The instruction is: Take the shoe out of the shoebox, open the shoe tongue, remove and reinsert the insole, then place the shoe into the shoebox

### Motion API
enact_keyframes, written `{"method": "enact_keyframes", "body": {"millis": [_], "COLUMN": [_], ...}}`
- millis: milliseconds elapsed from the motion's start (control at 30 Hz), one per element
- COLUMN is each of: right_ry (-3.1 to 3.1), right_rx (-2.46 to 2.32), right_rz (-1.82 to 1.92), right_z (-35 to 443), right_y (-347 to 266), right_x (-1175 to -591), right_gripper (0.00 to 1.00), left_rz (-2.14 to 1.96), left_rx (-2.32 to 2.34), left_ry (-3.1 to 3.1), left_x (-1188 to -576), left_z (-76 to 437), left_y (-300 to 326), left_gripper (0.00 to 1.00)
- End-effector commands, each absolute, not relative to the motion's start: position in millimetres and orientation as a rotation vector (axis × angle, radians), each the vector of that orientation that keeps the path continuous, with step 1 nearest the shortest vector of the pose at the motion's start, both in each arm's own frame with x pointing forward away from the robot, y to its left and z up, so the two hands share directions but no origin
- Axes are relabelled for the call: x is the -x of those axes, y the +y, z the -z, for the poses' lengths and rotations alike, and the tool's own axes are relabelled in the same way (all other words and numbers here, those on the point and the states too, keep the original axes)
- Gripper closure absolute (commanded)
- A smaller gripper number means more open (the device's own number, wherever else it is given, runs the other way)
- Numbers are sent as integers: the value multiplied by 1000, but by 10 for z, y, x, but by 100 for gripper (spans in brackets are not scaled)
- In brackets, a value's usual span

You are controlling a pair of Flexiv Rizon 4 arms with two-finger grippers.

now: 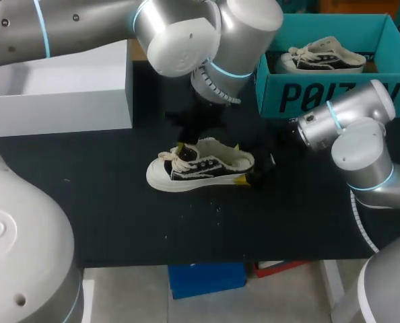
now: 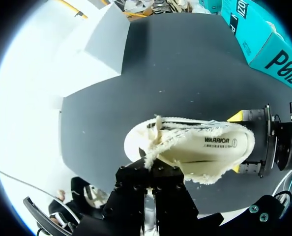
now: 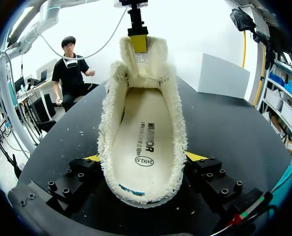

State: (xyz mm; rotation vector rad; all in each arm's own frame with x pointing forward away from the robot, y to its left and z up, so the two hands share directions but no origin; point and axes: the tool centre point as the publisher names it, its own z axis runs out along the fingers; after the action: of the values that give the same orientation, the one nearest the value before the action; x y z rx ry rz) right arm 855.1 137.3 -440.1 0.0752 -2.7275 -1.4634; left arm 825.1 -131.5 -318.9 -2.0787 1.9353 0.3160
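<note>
The shoe (image 1: 200, 168) stands mid-table, near and left of the teal shoebox (image 1: 321, 94). The right gripper (image 3: 146, 162) clamps its heel from both sides. The left gripper (image 2: 150, 169), narrow, pinches the tongue (image 3: 141, 61). Likely light, with soft, yielding fleece: hold it by the stiffer heel or sole edge.

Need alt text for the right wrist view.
Right gripper clamps the heel of a fleece-lined shoe on the black table, looking down into it at the printed insole. At the far end, left gripper meets the upright tongue.
</note>
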Motion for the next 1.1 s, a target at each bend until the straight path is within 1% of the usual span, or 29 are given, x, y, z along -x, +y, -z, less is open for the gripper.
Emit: {"method": "enact_keyframes", "body": {"millis": [33, 433, 1100], "right_ry": [-2729, -2729, -2729], "right_rx": [-71, -71, -71], "right_rz": [1462, 1462, 1462], "right_z": [4434, 4434, 4434], "right_y": [1393, 1393, 1393], "right_x": [-8571, -8571, -8571], "right_gripper": [100, 100, 100], "left_rz": [-252, -266, -381], "left_rx": [2121, 2185, 2226], "left_ry": [1953, 1897, 1903], "left_x": [-8200, -8119, -7988], "left_z": [3201, 3290, 3805], "left_y": [-1167, -872, -658], "left_gripper": [100, 100, 100]}}
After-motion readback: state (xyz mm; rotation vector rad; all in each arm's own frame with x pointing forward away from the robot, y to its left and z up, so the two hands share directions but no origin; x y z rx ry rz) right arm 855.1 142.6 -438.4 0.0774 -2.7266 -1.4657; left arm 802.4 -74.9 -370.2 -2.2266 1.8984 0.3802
